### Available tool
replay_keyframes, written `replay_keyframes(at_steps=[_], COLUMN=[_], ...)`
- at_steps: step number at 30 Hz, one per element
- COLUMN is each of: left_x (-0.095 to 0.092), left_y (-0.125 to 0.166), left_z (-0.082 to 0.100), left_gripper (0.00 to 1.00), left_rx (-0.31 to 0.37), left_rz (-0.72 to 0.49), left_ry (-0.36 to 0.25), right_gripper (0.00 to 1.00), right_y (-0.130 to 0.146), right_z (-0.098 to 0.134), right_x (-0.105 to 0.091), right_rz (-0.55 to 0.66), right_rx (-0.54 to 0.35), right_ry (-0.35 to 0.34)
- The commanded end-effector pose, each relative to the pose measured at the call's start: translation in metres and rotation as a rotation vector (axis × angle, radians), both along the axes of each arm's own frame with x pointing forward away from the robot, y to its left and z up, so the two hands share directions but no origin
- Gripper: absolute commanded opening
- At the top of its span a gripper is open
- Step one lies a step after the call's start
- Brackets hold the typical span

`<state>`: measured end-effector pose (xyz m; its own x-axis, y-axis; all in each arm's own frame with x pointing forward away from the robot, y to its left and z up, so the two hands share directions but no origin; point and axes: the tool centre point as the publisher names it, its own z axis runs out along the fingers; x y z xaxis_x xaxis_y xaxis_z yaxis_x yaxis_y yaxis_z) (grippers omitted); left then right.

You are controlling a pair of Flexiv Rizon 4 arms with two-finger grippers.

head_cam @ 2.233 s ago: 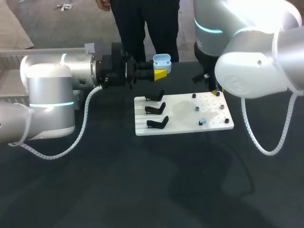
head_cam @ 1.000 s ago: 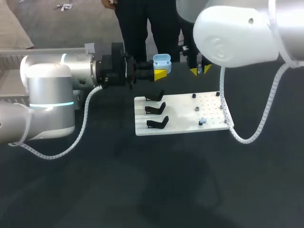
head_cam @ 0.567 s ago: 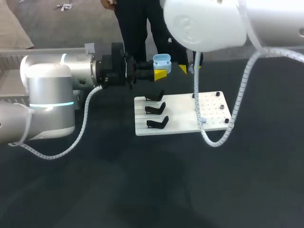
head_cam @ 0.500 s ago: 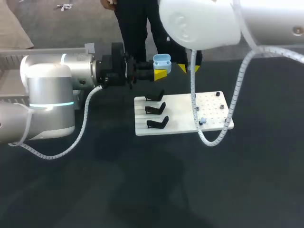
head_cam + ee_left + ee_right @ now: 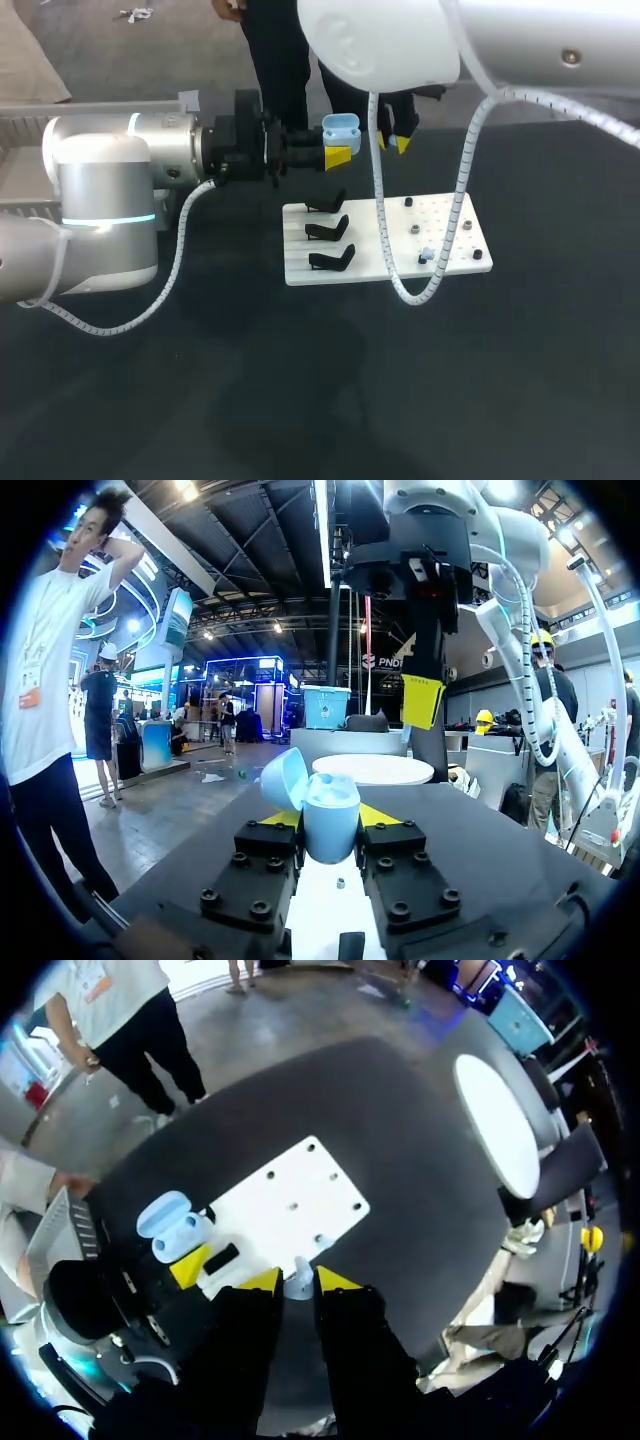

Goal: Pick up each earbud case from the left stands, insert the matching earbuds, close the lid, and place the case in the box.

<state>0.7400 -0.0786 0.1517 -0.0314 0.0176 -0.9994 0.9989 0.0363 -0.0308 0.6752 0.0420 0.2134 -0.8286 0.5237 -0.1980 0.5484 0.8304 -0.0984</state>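
The left tool (image 5: 331, 825) squeezes the bottom half of the blue case (image 5: 341, 127), lid open, high over the white board (image 5: 360, 230). The right tool (image 5: 392, 143), just beside it, pinches 1 tiny earbud (image 5: 297, 1280). Both probably feel light, hard and slippery, so grip their sides gently.

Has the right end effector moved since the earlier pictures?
Yes. The right end effector went from the white board's far right corner leftward, toward the earbud case in the left end effector.
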Motion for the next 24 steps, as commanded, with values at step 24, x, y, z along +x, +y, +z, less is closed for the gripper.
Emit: replay_keyframes(at_steps=[24], left_x=[-0.001], left_y=[0.0], left_z=[-0.001], left_gripper=[0.0], left_rx=[-0.005], left_rz=[0.004], left_ry=[-0.005], right_gripper=[0.0], right_y=[0.05], right_z=[0.006], right_x=[0.045], right_rz=[0.03], right_rx=[0.088], right_ry=[-0.05])
